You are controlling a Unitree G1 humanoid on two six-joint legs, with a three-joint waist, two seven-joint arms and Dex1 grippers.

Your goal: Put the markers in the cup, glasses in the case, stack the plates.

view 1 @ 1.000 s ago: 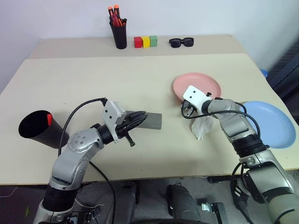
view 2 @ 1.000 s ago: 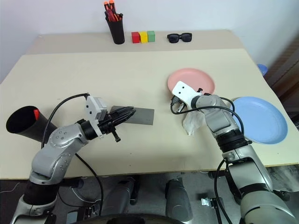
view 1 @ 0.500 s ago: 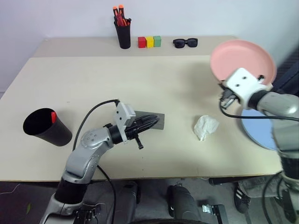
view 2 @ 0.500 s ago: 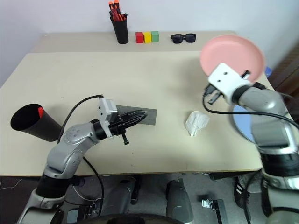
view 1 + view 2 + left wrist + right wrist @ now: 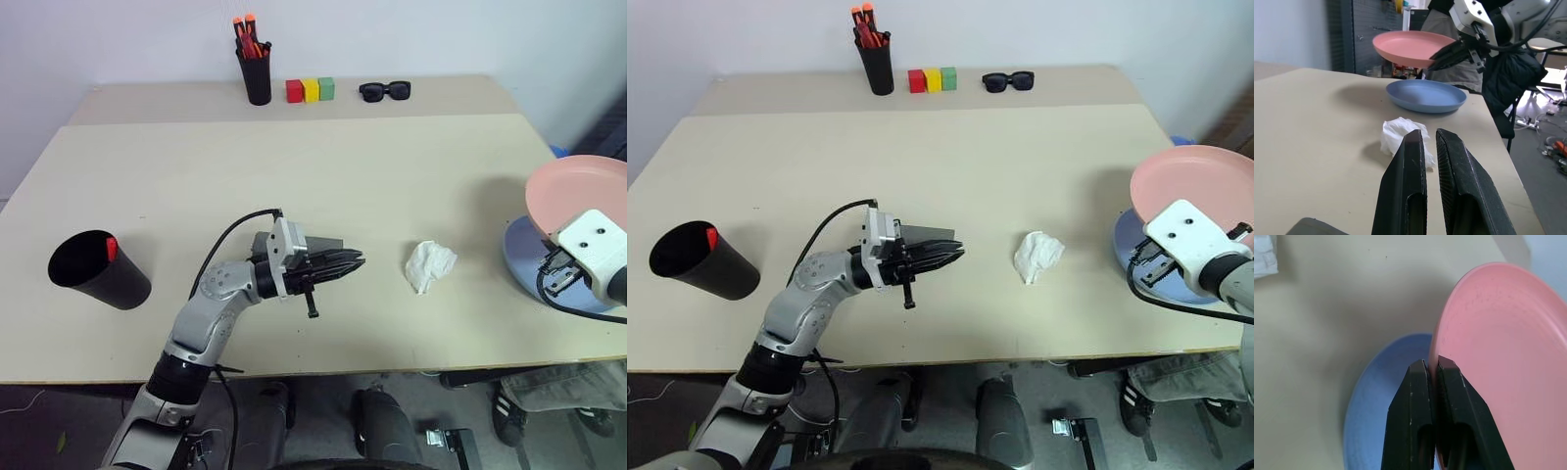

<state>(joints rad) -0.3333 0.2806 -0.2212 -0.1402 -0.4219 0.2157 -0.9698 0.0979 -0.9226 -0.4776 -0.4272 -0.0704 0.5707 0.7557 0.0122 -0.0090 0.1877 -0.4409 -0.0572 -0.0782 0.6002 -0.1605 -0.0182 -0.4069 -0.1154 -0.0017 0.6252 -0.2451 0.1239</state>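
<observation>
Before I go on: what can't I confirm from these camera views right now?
- Grey case: in the head views the left gripper covers most of it, so lid state stays hidden.
- Black cup: one red cap shows at the rim; a second marker cannot be made out in the dark interior.
- Blue plate: the pink plate, gripped by the right gripper, and that arm cover most of it.

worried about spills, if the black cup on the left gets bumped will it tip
Probably fairly easily. The black cup tapers to a narrower base, so a push near its rim could topple it. It looks light, with a red-capped marker at its rim, so it might slide too. On its side it would likely roll.
</observation>
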